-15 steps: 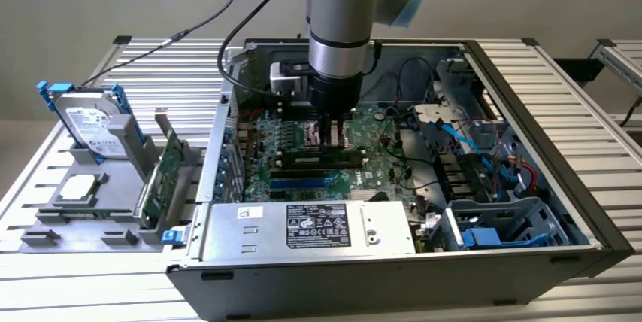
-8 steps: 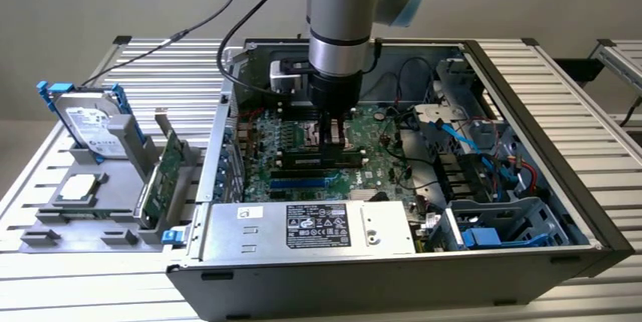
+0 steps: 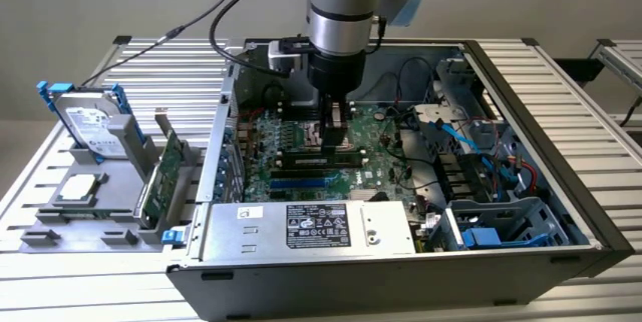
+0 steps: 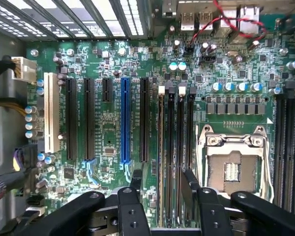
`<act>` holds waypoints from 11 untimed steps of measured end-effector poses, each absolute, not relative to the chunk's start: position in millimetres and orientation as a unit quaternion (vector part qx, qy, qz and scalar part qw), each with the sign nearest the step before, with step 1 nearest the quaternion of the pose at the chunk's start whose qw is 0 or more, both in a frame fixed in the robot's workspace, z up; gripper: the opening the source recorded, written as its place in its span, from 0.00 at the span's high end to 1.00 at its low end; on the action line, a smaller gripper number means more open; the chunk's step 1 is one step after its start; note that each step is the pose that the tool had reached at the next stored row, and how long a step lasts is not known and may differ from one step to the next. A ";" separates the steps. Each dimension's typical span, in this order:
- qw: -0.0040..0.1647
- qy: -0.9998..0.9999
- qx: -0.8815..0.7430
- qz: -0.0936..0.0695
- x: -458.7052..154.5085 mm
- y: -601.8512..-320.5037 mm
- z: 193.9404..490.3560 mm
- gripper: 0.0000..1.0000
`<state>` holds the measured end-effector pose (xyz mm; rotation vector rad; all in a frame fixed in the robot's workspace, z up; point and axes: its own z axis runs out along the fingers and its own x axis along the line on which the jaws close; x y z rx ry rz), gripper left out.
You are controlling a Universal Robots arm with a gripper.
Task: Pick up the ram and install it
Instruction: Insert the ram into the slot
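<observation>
Tool [image 3: 337, 135] released, fingers [image 4: 191, 183] spread either side of the ram [image 4: 161, 162], which stands seated on edge in a memory slot beside the CPU socket [image 4: 232, 167]. Hangs low inside the open computer case [image 3: 561, 209] on the bench [image 3: 171, 66], over the motherboard [image 4: 108, 128], case walls well apart.

Open PC case [image 3: 561, 209] lies on the slatted surface [image 3: 602, 111], motherboard [image 3: 301, 149] exposed, power supply [image 3: 321, 226] along its near edge; hard drive [image 3: 86, 123] and expansion card [image 3: 161, 175] stand upright in the grey rack [image 3: 90, 217] at the exterior view's left; blue slot [image 4: 125, 120] and empty CPU socket [image 4: 232, 169] on the board
</observation>
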<state>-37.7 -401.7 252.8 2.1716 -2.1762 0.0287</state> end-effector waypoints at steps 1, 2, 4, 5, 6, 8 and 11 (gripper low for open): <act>0.034 -0.707 0.706 0.009 -37.7 -401.7 253.1 0.55; 0.033 -0.707 0.706 0.009 -37.7 -401.7 253.1 0.55; 0.033 -0.707 0.706 0.009 -37.7 -401.7 253.0 0.57; 0.033 -0.707 0.706 0.009 -37.7 -401.7 253.1 0.63; 0.033 -0.707 0.706 0.009 -37.7 -401.7 253.1 0.69; 0.033 -0.707 0.706 0.009 -37.7 -401.7 253.1 0.76; 0.033 -0.707 0.706 0.009 -37.7 -401.7 253.1 0.87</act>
